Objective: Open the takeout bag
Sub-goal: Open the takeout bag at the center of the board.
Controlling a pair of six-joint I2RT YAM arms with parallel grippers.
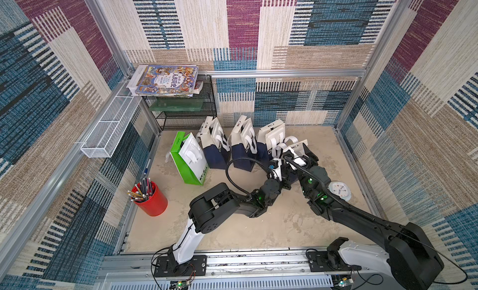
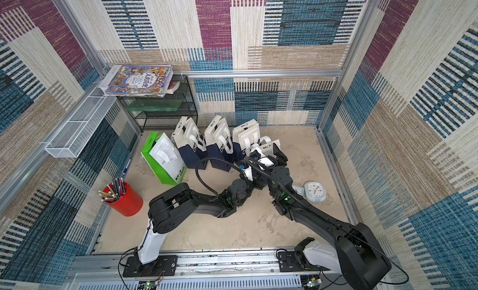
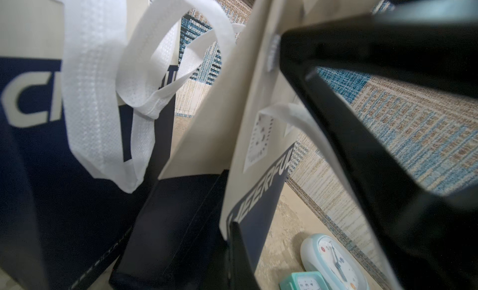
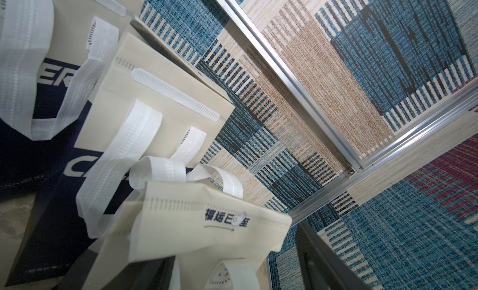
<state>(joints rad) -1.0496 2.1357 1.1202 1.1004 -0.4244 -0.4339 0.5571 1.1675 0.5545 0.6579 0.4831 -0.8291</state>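
Observation:
Several cream-and-navy takeout bags with white handles stand in a row at the back of the table. Both arms are at the rightmost takeout bag [image 1: 297, 146] [image 2: 270, 146]. My left gripper [image 1: 275, 164] [image 2: 245, 167] is shut on the edge of that bag's lettered side panel [image 3: 258, 187], low on the bag; one black finger [image 3: 239, 252] shows against the fabric. My right gripper [image 1: 300, 152] [image 2: 269, 156] is open at the bag's top. Its fingers stand wide apart on either side of the cream top flap [image 4: 207, 224], one finger [image 4: 326, 252] off to the side of the flap.
A green-and-white bag [image 1: 188, 159] stands at the left end of the row. A red pencil cup [image 1: 151, 198] is at front left. Two small clocks [image 2: 315, 191] lie right of the arms. A black wire shelf [image 1: 181, 112] with books and a white mesh basket [image 1: 108, 130] fill the back left.

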